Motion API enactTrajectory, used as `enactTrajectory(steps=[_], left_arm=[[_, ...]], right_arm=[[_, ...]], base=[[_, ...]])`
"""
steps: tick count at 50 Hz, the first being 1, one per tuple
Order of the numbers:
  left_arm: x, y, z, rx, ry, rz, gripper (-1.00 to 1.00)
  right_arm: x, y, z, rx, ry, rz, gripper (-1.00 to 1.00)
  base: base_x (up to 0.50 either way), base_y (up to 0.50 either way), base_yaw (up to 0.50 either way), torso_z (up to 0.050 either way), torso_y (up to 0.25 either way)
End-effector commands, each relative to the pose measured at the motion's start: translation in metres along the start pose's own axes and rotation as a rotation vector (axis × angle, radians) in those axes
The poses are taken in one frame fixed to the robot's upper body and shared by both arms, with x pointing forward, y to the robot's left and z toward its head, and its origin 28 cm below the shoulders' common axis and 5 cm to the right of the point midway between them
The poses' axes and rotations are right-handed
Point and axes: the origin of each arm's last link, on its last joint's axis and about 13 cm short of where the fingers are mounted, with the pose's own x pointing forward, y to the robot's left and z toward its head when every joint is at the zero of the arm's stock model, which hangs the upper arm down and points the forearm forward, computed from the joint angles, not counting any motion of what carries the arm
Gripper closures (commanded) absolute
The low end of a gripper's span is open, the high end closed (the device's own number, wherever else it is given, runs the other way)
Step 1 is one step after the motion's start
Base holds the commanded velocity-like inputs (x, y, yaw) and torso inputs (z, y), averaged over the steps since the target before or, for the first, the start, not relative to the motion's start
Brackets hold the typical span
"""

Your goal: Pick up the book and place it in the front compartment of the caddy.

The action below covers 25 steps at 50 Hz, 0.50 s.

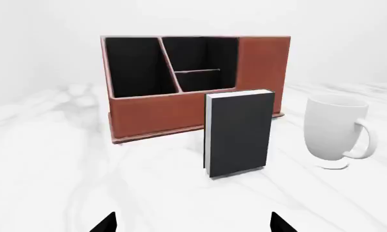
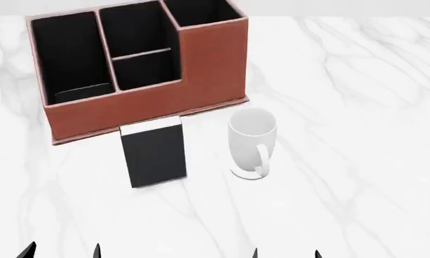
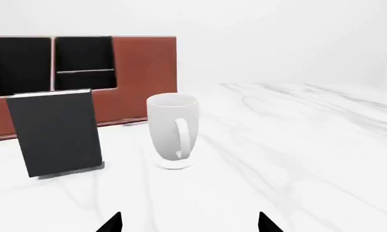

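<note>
The black book [image 2: 155, 152] stands upright on the white marble table, just in front of the reddish-brown caddy [image 2: 150, 102]; it also shows in the left wrist view [image 1: 239, 133] and the right wrist view [image 3: 54, 131]. The caddy [image 1: 174, 113] has several black-lined compartments, all looking empty. My left gripper [image 2: 62, 252] is open and empty, low at the near edge, well short of the book. My right gripper [image 2: 285, 253] is open and empty, near side of the mug. Only the fingertips [image 1: 106, 223] of each show.
A white mug [image 2: 251, 142] stands right of the book, handle toward me; it also shows in the left wrist view [image 1: 334, 131] and the right wrist view [image 3: 171, 129]. The marble table [image 2: 358, 107] stretches to the right.
</note>
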Motion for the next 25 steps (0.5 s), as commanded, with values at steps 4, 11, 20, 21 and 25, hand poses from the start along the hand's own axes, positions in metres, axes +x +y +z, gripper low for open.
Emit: enactTrajectory(steps=[4,11,20,21,25], left_arm=[[-0.001,0.0,0.0,0.003,-0.001,-0.022,-1.0],[-0.002,0.002,0.002,0.027,0.007,-0.007,-1.0],[-0.002,0.002,0.015,0.056,-0.041,-0.004,-1.0],[-0.002,0.002,0.015,0.056,-0.041,-0.004,-1.0],[-0.006,0.001,0.03,0.053,-0.106,-0.022,-1.0]], right_arm=[[0.0,0.0,-0.001,-0.002,0.007,-0.001,-1.0],[0.001,-0.001,-0.002,-0.012,0.016,-0.013,-1.0],[0.002,-0.005,0.013,-0.023,-0.033,-0.048,-1.0],[0.001,-0.006,0.016,-0.022,-0.04,-0.052,-1.0],[-0.002,-0.007,0.037,-0.016,-0.097,-0.061,-1.0]], base=[[0.0,0.0,0.0,0.0,0.0],[0.0,0.0,0.0,0.0,0.0],[0.0,0.0,0.0,0.0,0.0],[0.0,0.0,0.0,0.0,0.0],[0.0,0.0,0.0,0.0,0.0]])
